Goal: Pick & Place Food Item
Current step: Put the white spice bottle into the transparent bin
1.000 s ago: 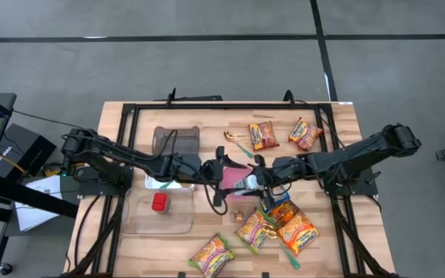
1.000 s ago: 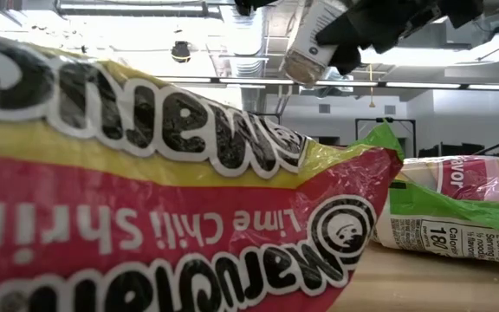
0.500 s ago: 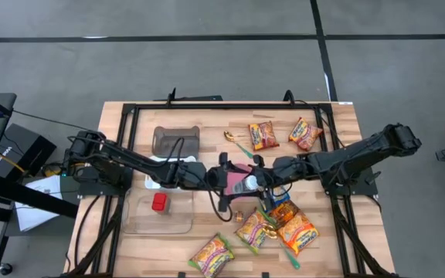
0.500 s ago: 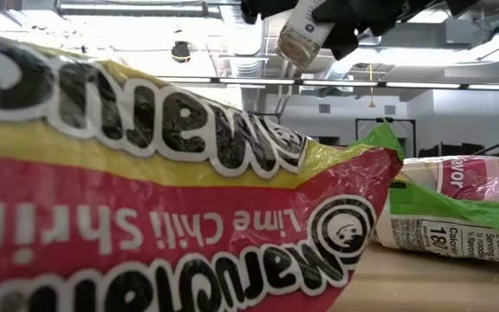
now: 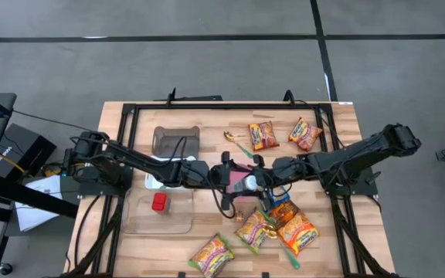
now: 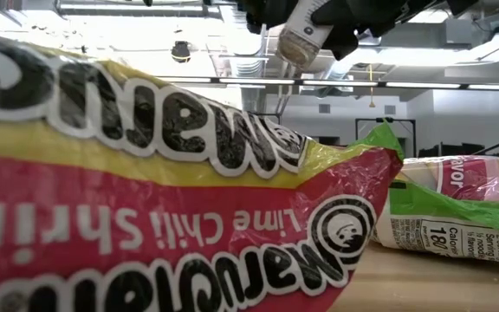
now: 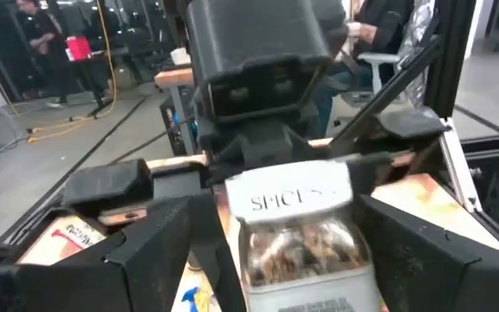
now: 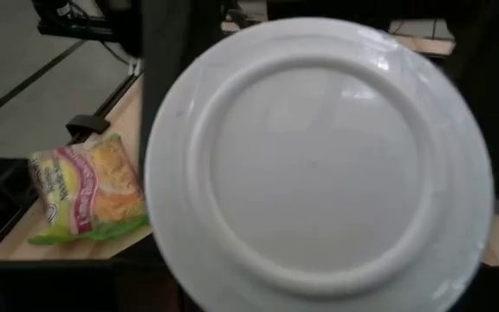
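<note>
A clear spice jar [image 7: 301,243] with a white band marked with lettering hangs above the table's middle [image 5: 242,184], held by my right gripper [image 5: 253,182]. In the right wrist view its round white end [image 8: 319,165] fills the picture. My left gripper [image 5: 227,176] comes level from the table's left. It is open, with one finger [image 7: 145,251] on each side of the jar. I cannot tell whether those fingers touch it. In the low view the jar [image 6: 306,35] shows high up under the dark grippers. My right gripper pinches the jar between its two fingers [image 8: 163,104], at the end with the white band [image 7: 297,199]. The fingers come about level from the table's right and lie along the jar. The jar is lifted clear of the table, lying roughly level.
Noodle packets lie near the front [image 5: 213,255] [image 5: 255,228] [image 5: 296,232] and at the far right [image 5: 263,135] [image 5: 305,133]. A clear tray with a red item [image 5: 159,203] and a grey container [image 5: 176,140] stand on the left. A packet [image 6: 145,191] blocks most of the low view.
My left gripper has moved toward the table's right and slightly down, toward the jar, so that its open fingers now stand on either side of it. The jar and my right gripper have shifted slightly.
</note>
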### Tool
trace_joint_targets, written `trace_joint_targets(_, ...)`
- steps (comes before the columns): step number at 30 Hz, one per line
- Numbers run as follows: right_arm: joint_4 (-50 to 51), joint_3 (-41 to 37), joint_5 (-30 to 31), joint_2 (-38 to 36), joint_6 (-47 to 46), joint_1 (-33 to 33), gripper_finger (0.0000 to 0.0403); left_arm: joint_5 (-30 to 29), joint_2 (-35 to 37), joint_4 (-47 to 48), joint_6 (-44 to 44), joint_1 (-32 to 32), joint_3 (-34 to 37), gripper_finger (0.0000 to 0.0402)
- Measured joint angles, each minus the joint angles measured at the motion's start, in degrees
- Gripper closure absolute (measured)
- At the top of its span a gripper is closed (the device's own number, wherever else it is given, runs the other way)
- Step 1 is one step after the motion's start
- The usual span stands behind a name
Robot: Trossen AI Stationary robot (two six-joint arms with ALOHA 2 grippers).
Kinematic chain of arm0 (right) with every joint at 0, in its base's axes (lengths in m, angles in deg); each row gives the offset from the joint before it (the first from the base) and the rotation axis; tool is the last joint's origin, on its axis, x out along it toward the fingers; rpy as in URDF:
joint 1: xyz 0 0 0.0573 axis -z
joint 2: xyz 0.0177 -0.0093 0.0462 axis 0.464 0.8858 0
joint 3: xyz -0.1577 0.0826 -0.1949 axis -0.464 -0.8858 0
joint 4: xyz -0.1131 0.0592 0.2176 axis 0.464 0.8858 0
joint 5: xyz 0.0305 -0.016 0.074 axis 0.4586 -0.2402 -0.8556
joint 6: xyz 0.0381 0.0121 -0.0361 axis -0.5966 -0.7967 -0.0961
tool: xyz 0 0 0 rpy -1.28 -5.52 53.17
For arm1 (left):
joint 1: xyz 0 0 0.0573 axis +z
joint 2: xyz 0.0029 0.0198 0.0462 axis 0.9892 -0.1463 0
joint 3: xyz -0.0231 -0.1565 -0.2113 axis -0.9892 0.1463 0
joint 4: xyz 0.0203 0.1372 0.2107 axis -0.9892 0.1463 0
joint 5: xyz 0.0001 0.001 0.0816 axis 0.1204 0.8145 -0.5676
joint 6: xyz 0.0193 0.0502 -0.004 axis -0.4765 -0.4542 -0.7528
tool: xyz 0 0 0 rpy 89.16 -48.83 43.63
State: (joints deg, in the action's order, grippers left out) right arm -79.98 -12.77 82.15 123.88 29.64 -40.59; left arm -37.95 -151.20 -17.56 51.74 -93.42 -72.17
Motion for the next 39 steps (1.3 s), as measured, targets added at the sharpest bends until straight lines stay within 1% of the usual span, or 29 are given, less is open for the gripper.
trace_joint_targets(5,-0.92,0.07,-0.06,2.94,0.04,1.01,0.0209,0.5,-1.52,0.59,0.02,0.4,-2.02,0.0098)
trace_joint_targets(8,-0.28,-0.07,-0.06,3.83,-0.16,2.0,0.0209,0.45,-1.54,3.49,-0.14,0.56,-2.74,0.0098)
trace_joint_targets(12,2.96,-0.07,0.03,3.73,-1.02,2.69,0.0209,0.43,-0.58,6.9,0.26,0.56,-2.77,0.0098)
trace_joint_targets(15,5.74,-0.07,-0.03,3.42,-2.01,2.8,0.0209,0.4,-0.01,11.35,2.45,0.56,-2.78,0.0098)
trace_joint_targets(18,6.74,-0.05,-0.02,3.41,-3.0,2.8,0.0209,-1.24,-0.06,14.46,3.28,0.32,-2.74,0.0098)
trace_joint_targets(20,6.96,-0.05,0.0,3.64,-3.21,2.84,0.0209,-2.45,-0.06,14.82,3.29,0.14,-2.74,0.0098)
trace_joint_targets(25,7.42,-0.05,0.12,3.66,-3.74,2.89,0.0209,-3.37,-0.06,14.58,3.43,-0.31,-2.74,0.0098)
trace_joint_targets(34,7.52,-0.05,0.07,3.63,-5.22,2.8,0.0209,-3.41,-1.02,14.44,4.4,-0.58,-2.76,0.0098)
trace_joint_targets(39,9.77,1.34,-1.79,3.69,-8.14,0.34,0.0209,-1.88,-0.97,13.25,4.54,-2.0,-2.74,0.0098)
